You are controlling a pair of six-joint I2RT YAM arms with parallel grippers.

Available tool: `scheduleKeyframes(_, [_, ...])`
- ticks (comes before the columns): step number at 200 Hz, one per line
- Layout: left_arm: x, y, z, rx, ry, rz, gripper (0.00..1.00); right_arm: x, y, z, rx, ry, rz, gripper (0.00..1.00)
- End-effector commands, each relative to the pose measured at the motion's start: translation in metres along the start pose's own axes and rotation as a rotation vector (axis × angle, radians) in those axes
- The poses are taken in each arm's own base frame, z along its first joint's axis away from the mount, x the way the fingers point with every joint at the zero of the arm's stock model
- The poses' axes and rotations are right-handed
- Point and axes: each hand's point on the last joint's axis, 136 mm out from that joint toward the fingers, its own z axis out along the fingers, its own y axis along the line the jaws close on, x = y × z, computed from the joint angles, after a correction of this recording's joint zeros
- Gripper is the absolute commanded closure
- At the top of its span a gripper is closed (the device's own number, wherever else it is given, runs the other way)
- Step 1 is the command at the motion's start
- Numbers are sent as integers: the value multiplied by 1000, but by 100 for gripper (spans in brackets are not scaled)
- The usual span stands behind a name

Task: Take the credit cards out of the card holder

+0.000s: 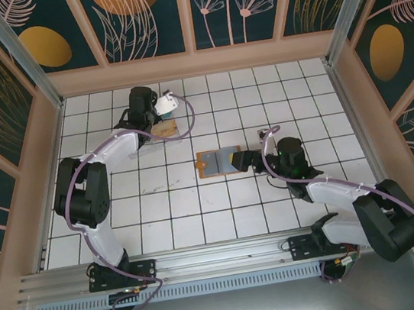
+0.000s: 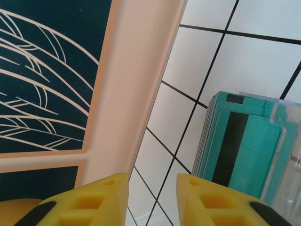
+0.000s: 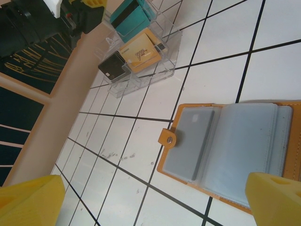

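Where the right end effector [image 3: 153,202] hangs at the right edge of the card holder [image 3: 235,150], its yellow fingers [image 3: 28,202] are spread wide and grip nothing. Contact with the holder cannot be told.

Item: card holder. It lies opened flat on the counter [image 1: 160,208], near its middle. It has an orange-brown border and pale blue-grey sleeves facing up. A snap tab [image 3: 168,137] juts from the edge away from the right end effector. A darker grey rectangle [image 3: 193,146] shows in the sleeve next to the tab; whether it is a card cannot be told.

Item: left end effector [image 2: 153,202]. It is well apart from the card holder, on the holder's far-left side. The jaws are parted by a narrow gap, with bare tile showing between them and nothing gripped.

Item: clear tray [image 3: 164,70]. It sits on the counter well apart from the card holder, beyond the tab side, just beside the left end effector. It holds:
- teal cards [image 2: 244,150], each with a black stripe, stacked in the compartment farthest from the card holder
- tan card [image 3: 138,52], in the middle compartment
- black card [image 3: 113,68], in the compartment next to the tan one

Item: wall panel [image 2: 42,70]. It is dark teal with a pale leaf pattern, framed in pale pink, and rises behind the tray on the side away from the card holder.
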Motion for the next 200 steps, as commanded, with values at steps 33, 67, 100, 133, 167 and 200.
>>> scheduleKeyframes(33, [-24,61,-36,-136,-105,-315,58,-11,11,3,-28,-22,-12,1])
scheduleKeyframes(67, [-24,101,-69,-215,-131,-687,3,-12,9,4,-14,-25,-11,1])
scheduleKeyframes(100, [-3,109,-87,-247,-41,-1031,1,-12,4,5,37,-27,-21,1])
scheduleKeyframes(133, [4,76,-108,-139,-75,-1244,1,-12,-3,6,108,-41,-53,1])
scheduleKeyframes(167, [3,38,-142,18,-186,-1498,24,-3,-15,14,147,1,-57,19])
scheduleKeyframes(200, [11,-17,-153,175,-139,-1681,48,2,-42,23,258,29,-26,40])
